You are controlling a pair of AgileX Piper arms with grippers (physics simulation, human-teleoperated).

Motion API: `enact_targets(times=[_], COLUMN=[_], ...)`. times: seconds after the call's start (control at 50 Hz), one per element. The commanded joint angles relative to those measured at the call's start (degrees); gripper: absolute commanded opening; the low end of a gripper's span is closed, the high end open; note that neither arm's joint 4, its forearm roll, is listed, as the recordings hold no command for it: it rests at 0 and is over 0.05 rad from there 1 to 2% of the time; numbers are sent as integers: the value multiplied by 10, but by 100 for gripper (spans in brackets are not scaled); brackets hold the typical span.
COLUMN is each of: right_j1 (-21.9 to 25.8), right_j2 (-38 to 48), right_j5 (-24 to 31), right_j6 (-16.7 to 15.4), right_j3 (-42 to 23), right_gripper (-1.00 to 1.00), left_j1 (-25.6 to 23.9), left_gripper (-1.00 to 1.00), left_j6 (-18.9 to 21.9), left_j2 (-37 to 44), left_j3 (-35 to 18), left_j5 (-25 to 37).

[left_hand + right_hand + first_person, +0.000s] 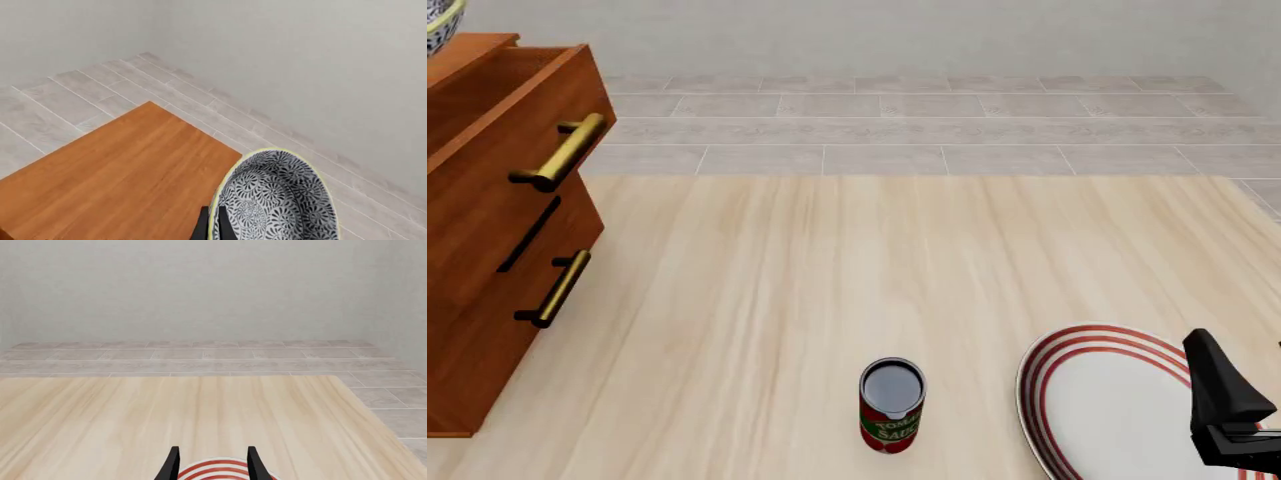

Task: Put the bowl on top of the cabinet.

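Observation:
The bowl (280, 200), patterned blue-grey and white with a pale rim, hangs tilted above the far corner of the cabinet top (120, 175). My left gripper (213, 227) is shut on its rim, one dark finger (202, 227) outside and one inside. In the front view only a sliver of the bowl (441, 25) shows at the top left corner, above the reddish-brown cabinet (494, 250); the left gripper itself is out of that view. My right gripper (213, 462) is open and empty, low at the table's near right.
A tomato can (892, 405) stands near the table's front middle. A white red-ringed plate (1108, 400) lies under the right gripper (1225, 390). The cabinet's upper drawer with a brass handle (558, 152) juts out. Tiled floor and wall lie beyond.

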Motion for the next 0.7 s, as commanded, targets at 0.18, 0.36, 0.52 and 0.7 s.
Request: enact_targets(times=[0.18, 0.36, 0.52, 0.7], right_j1=[0, 0, 0, 0], right_j2=[0, 0, 0, 0], right_j5=[0, 0, 0, 0], right_j6=[0, 0, 0, 0], right_j3=[0, 0, 0, 0], right_gripper=[100, 100, 100, 100], left_j1=[40, 58, 72, 79], left_gripper=[-100, -100, -100, -100], left_j6=[-2, -1, -1, -4], left_j2=[18, 19, 27, 30], left_j3=[-1, -5, -4, 0], left_j5=[-14, -13, -18, -25])
